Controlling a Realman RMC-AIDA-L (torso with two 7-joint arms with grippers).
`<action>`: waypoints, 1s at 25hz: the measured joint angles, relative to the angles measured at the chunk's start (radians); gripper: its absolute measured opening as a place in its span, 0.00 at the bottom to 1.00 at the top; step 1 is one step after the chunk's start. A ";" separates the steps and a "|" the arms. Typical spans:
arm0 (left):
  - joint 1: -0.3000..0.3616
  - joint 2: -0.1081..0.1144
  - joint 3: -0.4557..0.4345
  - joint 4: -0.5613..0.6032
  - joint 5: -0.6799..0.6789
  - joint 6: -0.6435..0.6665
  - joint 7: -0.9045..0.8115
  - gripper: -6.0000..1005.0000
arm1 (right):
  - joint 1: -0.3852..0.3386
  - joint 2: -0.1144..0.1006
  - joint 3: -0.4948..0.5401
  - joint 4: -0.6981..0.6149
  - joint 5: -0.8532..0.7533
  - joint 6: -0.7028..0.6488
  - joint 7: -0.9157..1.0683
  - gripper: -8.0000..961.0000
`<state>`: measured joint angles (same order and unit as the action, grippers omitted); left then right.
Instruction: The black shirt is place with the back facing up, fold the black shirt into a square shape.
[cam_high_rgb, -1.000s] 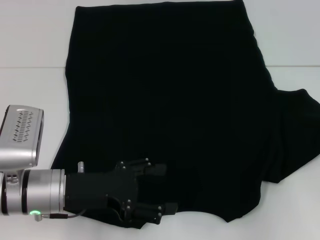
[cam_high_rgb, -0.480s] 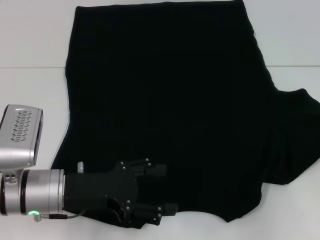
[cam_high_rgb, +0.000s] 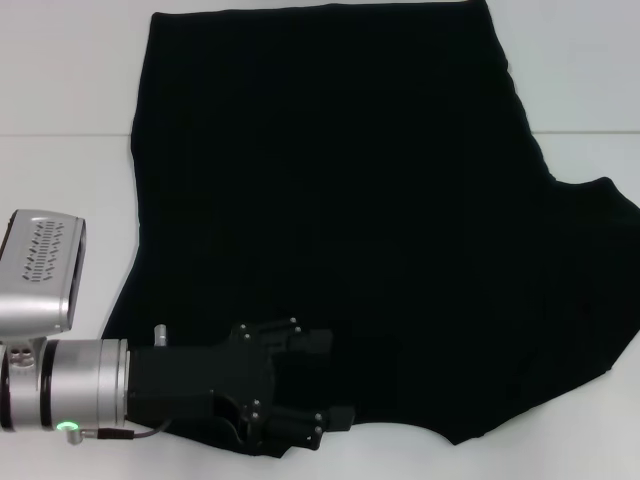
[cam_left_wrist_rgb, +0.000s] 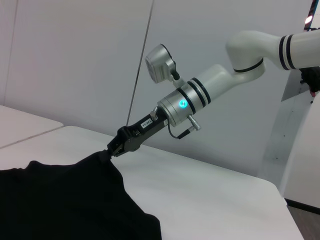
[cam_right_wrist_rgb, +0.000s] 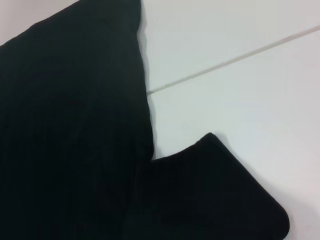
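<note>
two grippers at the near left corner and right-hand sleeve of a flat black shirt

one black shirt (cam_high_rgb: 340, 220) lies spread on the white table (cam_high_rgb: 60, 90), covering most of it, its far hem near the table's far edge and a short sleeve sticking out on the robot's right. the left gripper (cam_high_rgb: 315, 385) sits low over the shirt's near left corner, its dark fingers (cam_high_rgb: 310, 340) parted above and below a bit of cloth; against the black fabric i cannot tell whether they actually hold it. seen from the left wrist, the right gripper (cam_left_wrist_rgb: 114, 149) is at the end of the shirt's right-hand sleeve, its fingers pinched together on a raised peak of cloth, lifting that point slightly off the table.
</note>
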<state>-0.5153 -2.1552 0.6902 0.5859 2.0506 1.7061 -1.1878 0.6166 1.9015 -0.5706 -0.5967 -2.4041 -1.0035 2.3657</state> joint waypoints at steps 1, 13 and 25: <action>0.000 0.000 0.000 0.000 0.001 0.000 0.000 0.93 | 0.002 0.000 0.000 0.000 0.000 0.000 -0.001 0.01; -0.001 0.001 -0.004 0.000 -0.001 0.000 -0.001 0.93 | 0.011 -0.006 0.000 0.000 0.001 0.000 -0.011 0.01; -0.016 0.007 -0.004 0.001 -0.003 -0.005 -0.031 0.93 | 0.001 -0.004 0.005 0.000 0.003 0.001 -0.018 0.02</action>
<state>-0.5312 -2.1481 0.6857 0.5868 2.0478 1.7015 -1.2192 0.6180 1.8971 -0.5660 -0.5967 -2.4015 -1.0020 2.3476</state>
